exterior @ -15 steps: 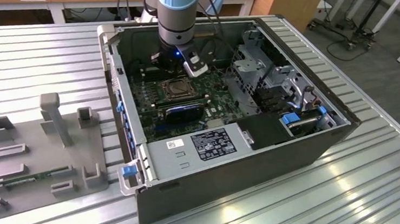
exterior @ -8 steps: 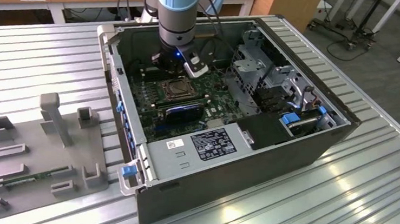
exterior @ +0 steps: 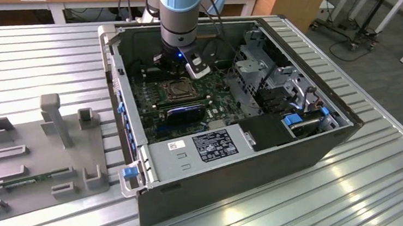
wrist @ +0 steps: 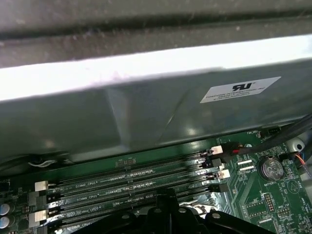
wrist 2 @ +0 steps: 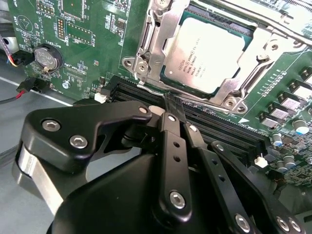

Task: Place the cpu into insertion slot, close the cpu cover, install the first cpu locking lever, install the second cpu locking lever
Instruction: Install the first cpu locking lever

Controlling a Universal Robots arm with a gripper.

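The cpu (wrist 2: 204, 53), a silvery square chip, lies flat in the insertion slot (wrist 2: 130, 63), whose silver frame sits on the green board. The cpu cover (wrist 2: 265, 44), a thin silver window frame, is folded down over the chip's edges. A thin metal lever rod (wrist 2: 258, 17) runs along one side of the frame. My gripper (wrist 2: 168, 100) hovers just off the socket's edge over the black memory slots, fingers shut together with nothing between them. In the exterior view the gripper (exterior: 177, 73) hangs inside the computer case, just behind the socket (exterior: 176, 90).
The case's walls (exterior: 205, 162) surround the board, and a drive cage (exterior: 253, 68) stands beside the socket. Long memory slots (wrist: 126, 183) and a coin battery (wrist: 270, 168) lie close by. A grey fixture (exterior: 37, 153) sits on the slatted table at the exterior view's left.
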